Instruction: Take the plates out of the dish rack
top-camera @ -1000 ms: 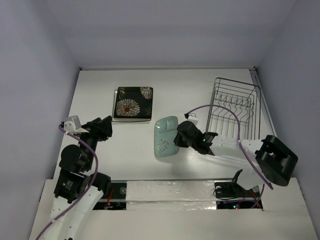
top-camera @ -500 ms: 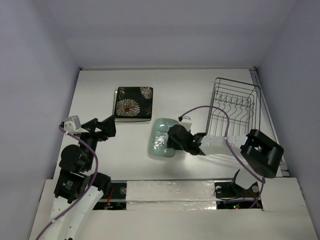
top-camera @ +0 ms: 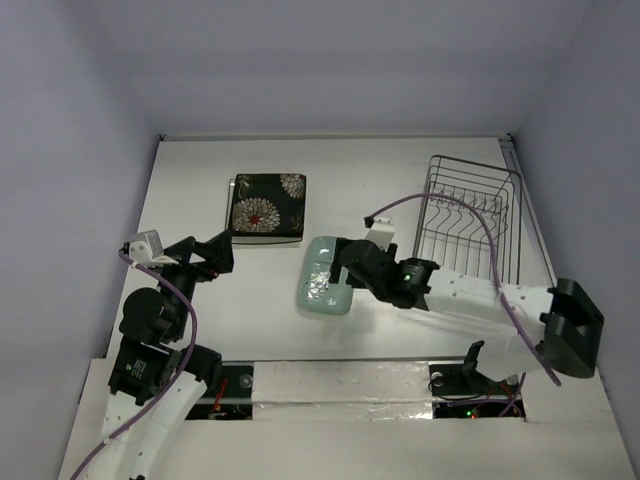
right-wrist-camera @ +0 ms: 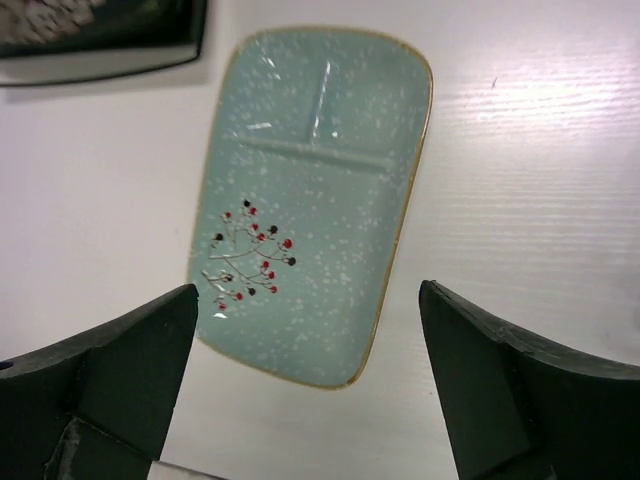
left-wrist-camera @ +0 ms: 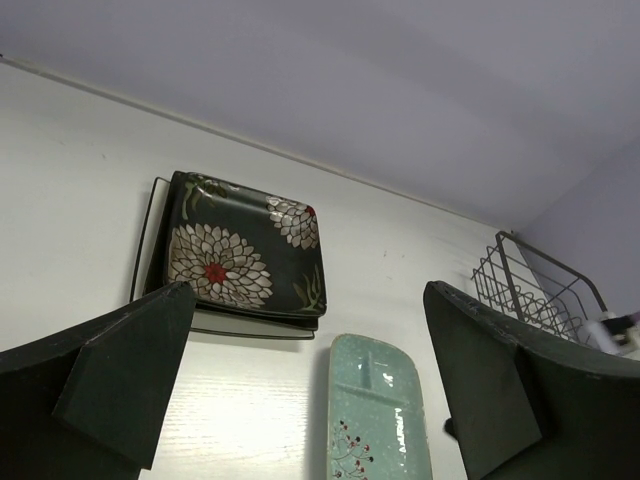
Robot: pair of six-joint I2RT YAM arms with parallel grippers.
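Right claw (right-wrist-camera: 308, 330) hangs wide open, holding nothing, above the mint-green plate (right-wrist-camera: 310, 190) lying flat mid-surface (top-camera: 200, 180). Left claw (left-wrist-camera: 308, 300) gapes open, holding nothing, near left. Flowered black plate (top-camera: 265, 206) lies far left; dish rack (top-camera: 470, 215) stands far right.

A white table (top-camera: 400, 190) meets pale lilac walls (top-camera: 330, 70), with silvery tape (top-camera: 340, 378) along its near edge.

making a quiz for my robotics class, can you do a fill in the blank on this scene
1. The right gripper hovers over the green plate with its jaws ___.
2. The rack holds ___ plates.
3. The black plate is painted with ___.
Missing words: open; no; flowers.
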